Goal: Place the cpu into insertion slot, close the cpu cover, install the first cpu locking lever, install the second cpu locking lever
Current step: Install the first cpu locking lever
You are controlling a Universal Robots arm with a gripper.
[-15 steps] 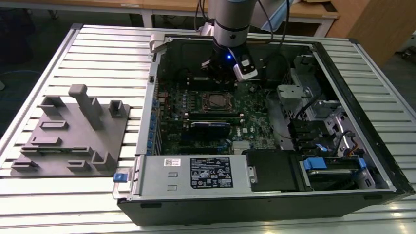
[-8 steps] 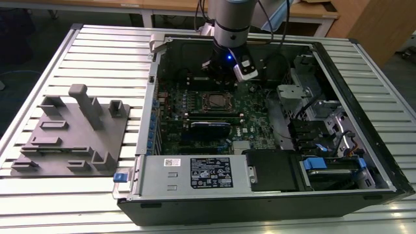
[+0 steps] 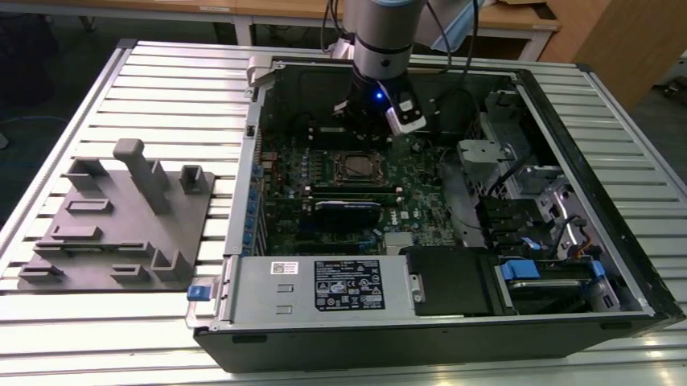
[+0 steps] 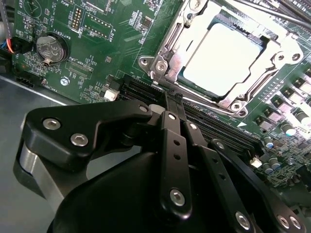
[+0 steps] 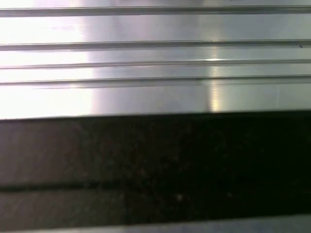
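With the cpu (image 4: pixel 223 58) lying in the insertion slot (image 4: pixel 232 23) under the cpu cover (image 4: pixel 171 53), and the gripper (image 4: pixel 170 99) hanging just beside that socket over the long black card slots (image 4: pixel 214 128), the tool stands shut, but cannot tell whether either lever is latched. Could easily scrape those slots or knock the cover askew if brought down off-line, or snag the cables (image 3: pixel 456 104) close by on the exterior view's right. Elsewhere: coin battery (image 4: pixel 52 47) on the board, grey fixture tray (image 3: pixel 118 217) well apart on the table at that view's left.
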